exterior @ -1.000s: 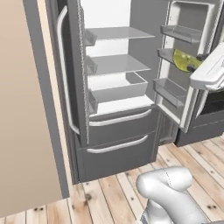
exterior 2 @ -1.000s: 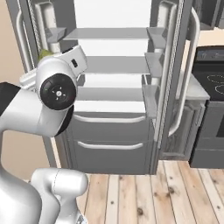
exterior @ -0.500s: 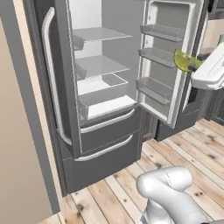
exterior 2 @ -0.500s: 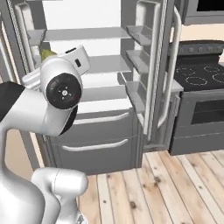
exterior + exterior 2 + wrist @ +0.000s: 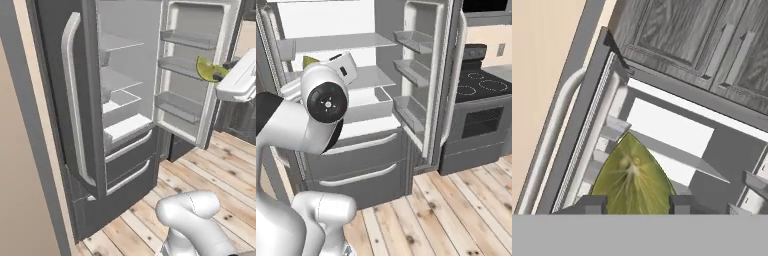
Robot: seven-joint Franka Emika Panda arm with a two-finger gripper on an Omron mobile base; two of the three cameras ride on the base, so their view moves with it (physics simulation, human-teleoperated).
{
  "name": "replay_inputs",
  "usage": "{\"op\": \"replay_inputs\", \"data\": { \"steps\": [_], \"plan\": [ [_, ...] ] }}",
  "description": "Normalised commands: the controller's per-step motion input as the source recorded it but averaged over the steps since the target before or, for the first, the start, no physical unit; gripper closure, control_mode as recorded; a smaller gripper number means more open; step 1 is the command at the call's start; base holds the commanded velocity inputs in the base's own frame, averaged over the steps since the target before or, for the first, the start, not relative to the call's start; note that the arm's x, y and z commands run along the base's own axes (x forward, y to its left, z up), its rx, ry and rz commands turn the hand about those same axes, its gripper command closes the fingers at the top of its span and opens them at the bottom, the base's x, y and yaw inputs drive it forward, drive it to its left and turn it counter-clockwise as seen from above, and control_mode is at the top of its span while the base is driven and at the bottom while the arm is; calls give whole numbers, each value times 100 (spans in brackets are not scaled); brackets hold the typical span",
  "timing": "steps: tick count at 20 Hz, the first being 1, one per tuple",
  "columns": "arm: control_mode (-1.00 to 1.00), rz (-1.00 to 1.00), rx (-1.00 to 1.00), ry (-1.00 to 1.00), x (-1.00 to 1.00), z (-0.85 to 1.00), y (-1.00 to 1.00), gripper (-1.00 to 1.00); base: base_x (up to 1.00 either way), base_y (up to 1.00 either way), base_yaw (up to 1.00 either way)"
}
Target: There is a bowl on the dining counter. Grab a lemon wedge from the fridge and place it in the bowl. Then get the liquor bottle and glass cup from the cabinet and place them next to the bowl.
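A: We have the fridge (image 5: 125, 100) standing with both doors swung wide, its pale shelves bare, so our way out is free.

B: And our end effector (image 5: 637, 204) is closed on the lemon wedge (image 5: 632, 177), one finger on each side, holding it up in front of the open right door (image 5: 195, 75), clear of the shelves.

A: Any labels or writing?

B: None we can read anywhere.
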Motion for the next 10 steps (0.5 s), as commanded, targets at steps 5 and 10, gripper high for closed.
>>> {"op": "replay_inputs", "data": {
  "steps": [5, 10],
  "plan": [
    [100, 0, 0, 0, 0, 0, 0, 100, -48, 29, -58],
    [100, 0, 0, 0, 0, 0, 0, 100, -28, 28, -62]
  ]
}}
